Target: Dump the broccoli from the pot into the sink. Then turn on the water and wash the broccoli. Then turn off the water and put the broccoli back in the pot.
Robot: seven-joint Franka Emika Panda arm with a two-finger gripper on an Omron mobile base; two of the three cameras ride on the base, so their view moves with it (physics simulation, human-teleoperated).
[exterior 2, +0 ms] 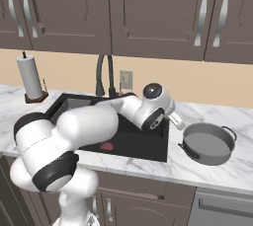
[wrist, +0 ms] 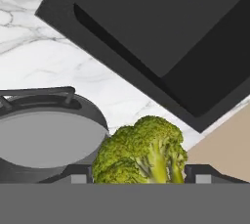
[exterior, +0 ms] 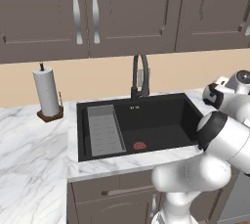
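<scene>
The broccoli (wrist: 141, 149), a lumpy yellow-green floret, sits between my gripper's (wrist: 139, 176) two dark finger tips in the hand view, and the gripper is shut on it. The grey pot (wrist: 49, 140) lies just to the left of it there, its inside bare. In the right base view the pot (exterior 2: 207, 143) stands on the marble counter right of the sink (exterior 2: 148, 141), with my gripper (exterior 2: 176, 120) hanging between the sink's right edge and the pot's rim. The black sink (exterior: 161, 120) has a red drain (exterior: 139, 145) and a grey ribbed tray (exterior: 104, 130).
A dark arched faucet (exterior: 140, 74) rises behind the sink. A paper towel roll (exterior: 46, 91) stands on the counter at the far left. Brown wall cabinets hang above. My own white arm (exterior 2: 89, 126) reaches across the basin's front in the right base view.
</scene>
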